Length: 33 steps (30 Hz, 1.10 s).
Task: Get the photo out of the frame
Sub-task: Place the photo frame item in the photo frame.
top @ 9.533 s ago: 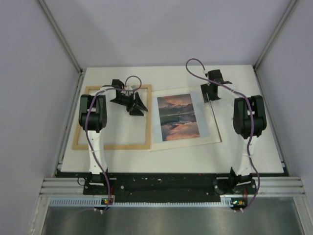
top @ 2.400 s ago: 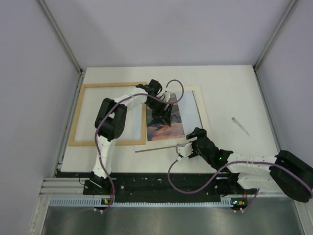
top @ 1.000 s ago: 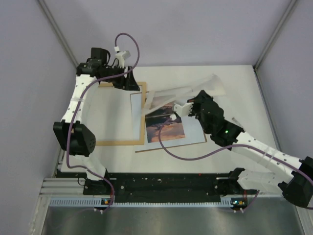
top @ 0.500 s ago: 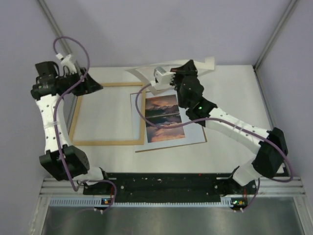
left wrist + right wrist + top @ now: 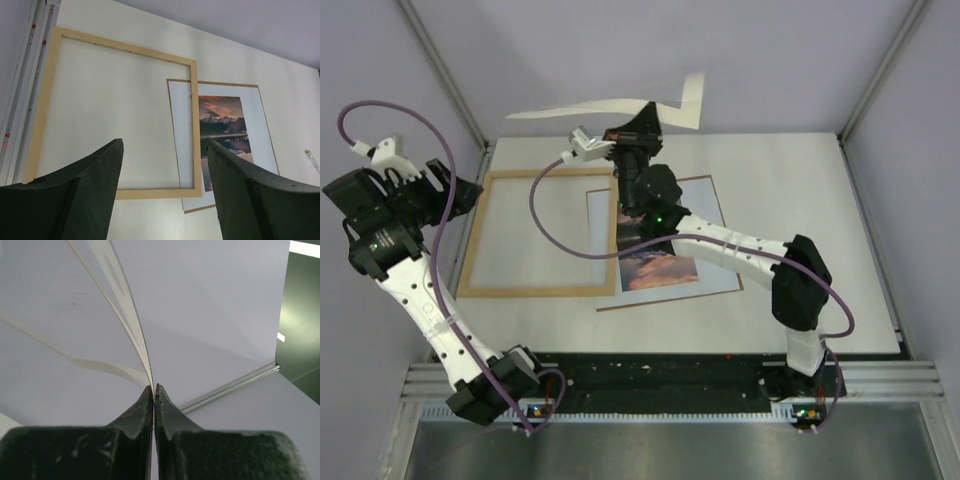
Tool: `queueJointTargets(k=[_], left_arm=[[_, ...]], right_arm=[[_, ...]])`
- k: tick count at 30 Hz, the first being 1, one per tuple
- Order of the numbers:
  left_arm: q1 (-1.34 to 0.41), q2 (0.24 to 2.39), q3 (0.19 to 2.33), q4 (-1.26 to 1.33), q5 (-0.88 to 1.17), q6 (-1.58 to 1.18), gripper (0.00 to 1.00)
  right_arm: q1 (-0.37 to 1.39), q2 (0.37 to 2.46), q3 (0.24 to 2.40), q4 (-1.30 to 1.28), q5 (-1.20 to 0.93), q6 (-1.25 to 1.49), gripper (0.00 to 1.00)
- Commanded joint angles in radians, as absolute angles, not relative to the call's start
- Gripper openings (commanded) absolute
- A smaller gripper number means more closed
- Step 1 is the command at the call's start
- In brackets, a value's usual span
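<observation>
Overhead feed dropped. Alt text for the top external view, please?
The right claw, raised over the table's far side, is shut on a thin cream mat that bends in the air. The photo lies flat below, its left margin under the frame's right rail. The left claw hangs open off the frame's left side.
</observation>
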<state>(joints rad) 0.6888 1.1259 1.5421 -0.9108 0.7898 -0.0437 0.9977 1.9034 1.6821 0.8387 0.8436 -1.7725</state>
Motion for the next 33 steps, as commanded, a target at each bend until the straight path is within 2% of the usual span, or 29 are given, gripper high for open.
queueJointTargets(k=[1, 6, 12, 17, 19, 20, 22, 23, 25, 27, 33], left_arm=[[0.753, 1.121, 1.502, -0.839, 0.831, -0.092, 0.73], [0.866, 1.106, 1.493, -0.779, 0.957, -0.162, 0.74], [1.083, 1.130, 1.519, -0.645, 1.225, -0.343, 0.73], [1.100, 1.092, 1.422, -0.359, 1.308, -0.560, 0.72], [1.100, 1.080, 1.410, -0.347, 1.312, -0.571, 0.72], [1.101, 1.075, 1.410, -0.350, 1.310, -0.565, 0.72], [1.101, 1.066, 1.401, -0.351, 1.312, -0.561, 0.73], [1.101, 1.063, 1.393, -0.350, 1.310, -0.561, 0.73], [1.100, 1.058, 1.384, -0.350, 1.315, -0.560, 0.73], [1.098, 1.057, 1.378, -0.353, 1.318, -0.549, 0.73], [1.036, 1.048, 1.407, -0.472, 1.258, -0.401, 0.74]], right_arm=[[1.074, 1.893, 1.611, 0.888, 0.861, -1.648, 0.00], [1.184, 1.988, 1.389, 0.850, 0.832, -1.454, 0.00], [1.285, 2.215, 1.298, 0.919, 0.827, -1.430, 0.00], [1.333, 2.183, 1.327, 0.530, 0.758, -1.110, 0.00], [1.335, 2.178, 1.354, 0.439, 0.739, -1.045, 0.02], [1.336, 2.178, 1.355, 0.427, 0.733, -1.042, 0.14], [1.339, 2.178, 1.354, 0.401, 0.723, -1.032, 0.54], [1.345, 2.172, 1.355, 0.385, 0.715, -1.025, 0.69], [1.351, 2.154, 1.359, 0.341, 0.694, -0.994, 0.88], [1.353, 2.122, 1.371, 0.251, 0.664, -0.956, 0.99], [1.316, 1.899, 1.364, -0.101, 0.491, -0.799, 0.99]])
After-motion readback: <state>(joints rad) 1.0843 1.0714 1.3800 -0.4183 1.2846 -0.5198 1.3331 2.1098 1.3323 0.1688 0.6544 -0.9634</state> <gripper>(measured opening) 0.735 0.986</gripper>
